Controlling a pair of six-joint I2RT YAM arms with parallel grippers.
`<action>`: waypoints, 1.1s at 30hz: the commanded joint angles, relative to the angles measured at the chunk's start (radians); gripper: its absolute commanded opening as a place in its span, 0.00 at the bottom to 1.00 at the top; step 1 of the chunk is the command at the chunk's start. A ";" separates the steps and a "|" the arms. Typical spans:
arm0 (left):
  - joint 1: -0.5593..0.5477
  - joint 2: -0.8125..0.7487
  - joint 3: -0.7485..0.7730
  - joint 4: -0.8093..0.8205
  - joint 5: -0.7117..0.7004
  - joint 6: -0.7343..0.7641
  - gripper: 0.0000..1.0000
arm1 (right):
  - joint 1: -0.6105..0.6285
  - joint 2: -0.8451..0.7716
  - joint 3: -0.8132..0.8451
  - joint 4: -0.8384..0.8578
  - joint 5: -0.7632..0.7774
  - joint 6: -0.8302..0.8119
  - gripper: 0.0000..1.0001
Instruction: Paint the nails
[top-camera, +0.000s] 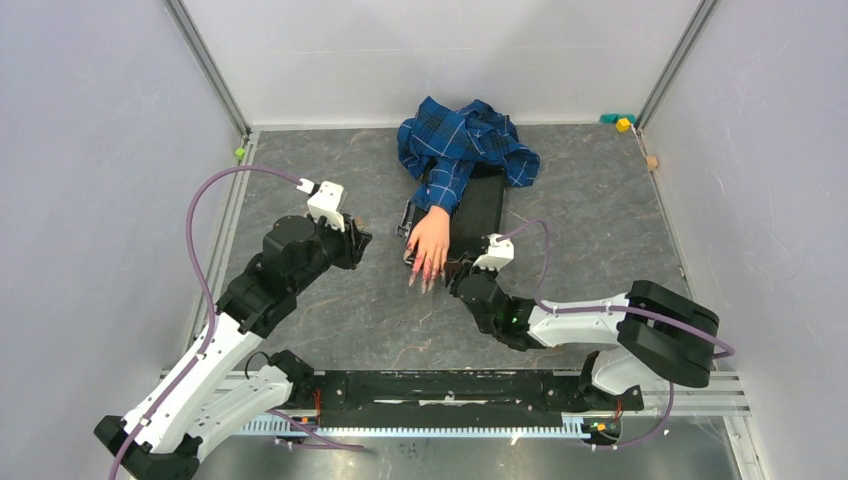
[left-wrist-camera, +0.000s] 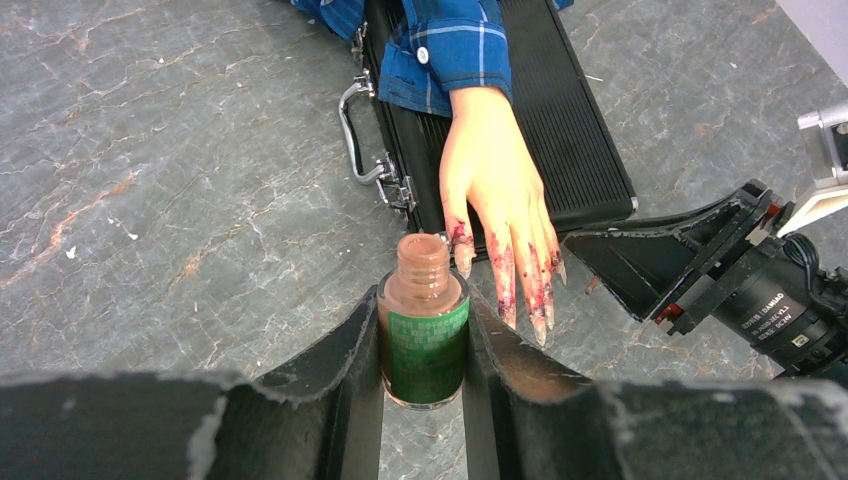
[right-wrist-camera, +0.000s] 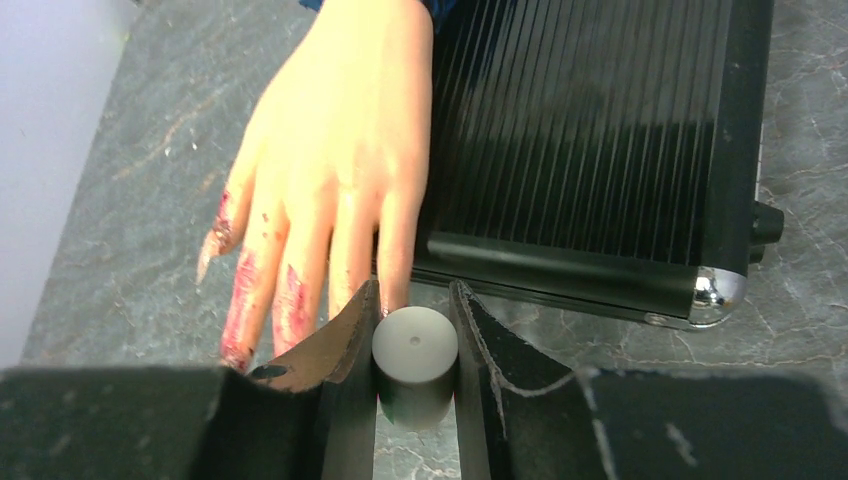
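Nails (left-wrist-camera: 541, 328) overhang case (left-wrist-camera: 570, 130) edge; right end effector (right-wrist-camera: 415, 330) alongside.

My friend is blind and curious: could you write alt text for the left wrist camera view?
The left tool grips an uncapped nail polish bottle with a green label. Just beyond, a mannequin hand in a blue plaid sleeve rests on a black case, its pointed nails smeared dark red.
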 joint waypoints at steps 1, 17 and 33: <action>0.007 -0.005 0.000 0.019 -0.002 0.041 0.02 | 0.013 0.010 0.052 0.049 0.109 0.054 0.00; 0.012 0.000 0.002 0.021 0.014 0.043 0.02 | 0.021 0.048 0.081 0.026 0.162 0.115 0.00; 0.015 0.001 0.001 0.021 0.025 0.043 0.02 | 0.026 0.099 0.121 -0.025 0.173 0.158 0.00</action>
